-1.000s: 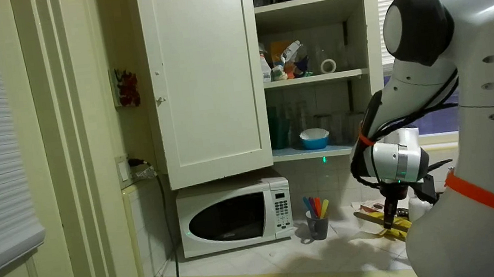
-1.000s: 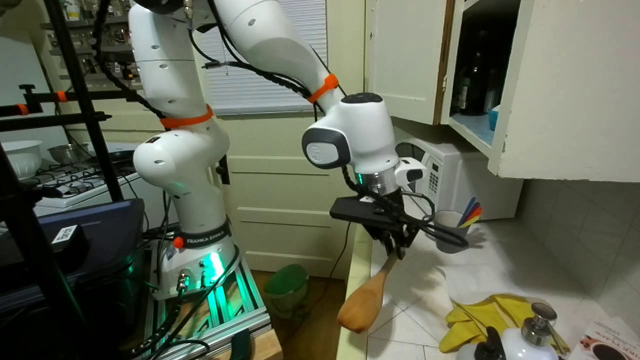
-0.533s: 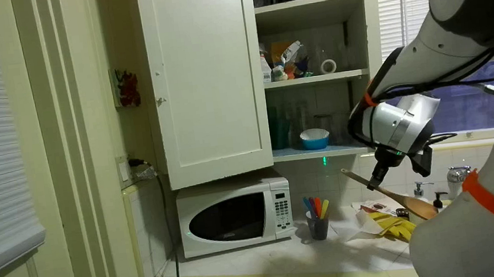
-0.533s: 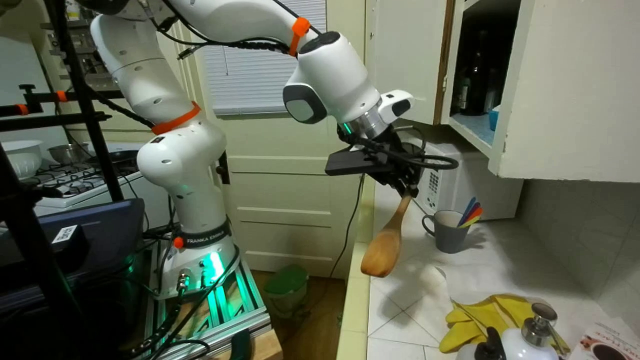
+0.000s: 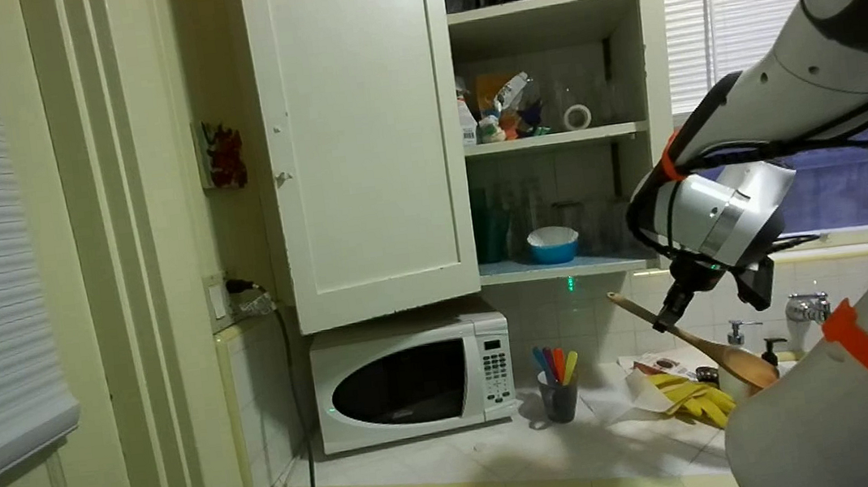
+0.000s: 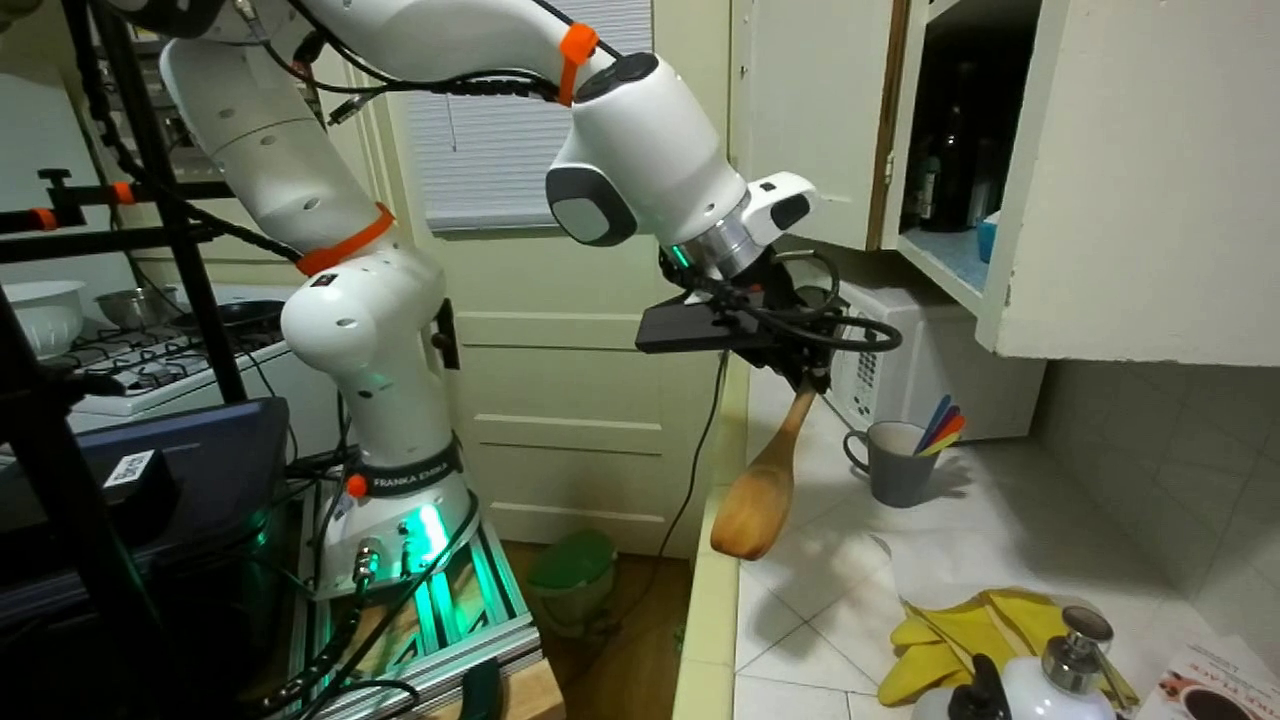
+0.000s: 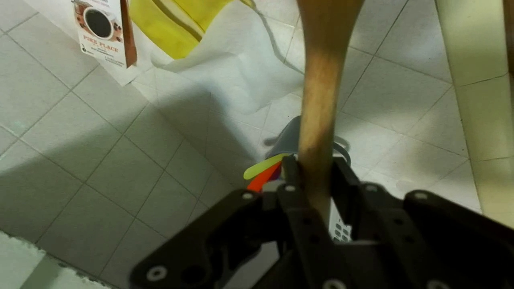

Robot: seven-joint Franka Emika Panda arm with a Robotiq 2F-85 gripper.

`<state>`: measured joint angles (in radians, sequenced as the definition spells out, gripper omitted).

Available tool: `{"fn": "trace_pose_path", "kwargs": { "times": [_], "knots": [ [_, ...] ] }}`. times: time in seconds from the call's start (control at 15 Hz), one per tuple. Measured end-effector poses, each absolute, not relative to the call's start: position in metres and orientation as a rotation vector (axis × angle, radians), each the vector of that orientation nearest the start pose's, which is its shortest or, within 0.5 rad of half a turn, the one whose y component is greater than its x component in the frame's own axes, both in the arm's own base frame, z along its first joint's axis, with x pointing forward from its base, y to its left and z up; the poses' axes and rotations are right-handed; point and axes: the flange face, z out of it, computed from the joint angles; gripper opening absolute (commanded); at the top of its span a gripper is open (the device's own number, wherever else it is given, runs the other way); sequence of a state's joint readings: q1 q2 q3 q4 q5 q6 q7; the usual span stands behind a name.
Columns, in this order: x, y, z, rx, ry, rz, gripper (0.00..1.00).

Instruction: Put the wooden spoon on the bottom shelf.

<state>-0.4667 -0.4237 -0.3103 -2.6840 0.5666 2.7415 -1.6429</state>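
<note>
Wooden spoon (image 5: 729,359) hangs tilted to the right of the mug (image 5: 560,399) in an exterior view, held by its handle in the gripper (image 5: 662,324), broad end lowest. Higher than the mug runs the bottom shelf (image 5: 608,265), a blue bowl (image 5: 554,251) taking up part of it; left of the mug stands the microwave (image 5: 415,378). In an exterior view, yellow gloves (image 6: 950,640) lie on the counter (image 6: 1060,540), nearer the camera than the mug. From the wrist, both fingers (image 7: 345,176) pinch the handle, which hides part of the mug.
</note>
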Motion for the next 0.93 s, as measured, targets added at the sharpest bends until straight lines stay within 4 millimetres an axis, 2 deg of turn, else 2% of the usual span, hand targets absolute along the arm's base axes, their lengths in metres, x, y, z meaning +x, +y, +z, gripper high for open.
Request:
{"fn": "trace_pose_path", "kwargs": {
  "times": [0.2,0.6,0.67,0.93],
  "knots": [
    [0.293,-0.301,0.408,-3.133,-0.614,-0.991,0.06],
    [0.298,-0.289,0.435,-3.102,-0.661,-1.104,0.06],
    [0.298,-0.288,0.439,-3.098,-0.672,-1.117,0.24],
    [0.295,-0.284,0.446,-3.095,-0.697,-1.138,0.24]
  ]
}}
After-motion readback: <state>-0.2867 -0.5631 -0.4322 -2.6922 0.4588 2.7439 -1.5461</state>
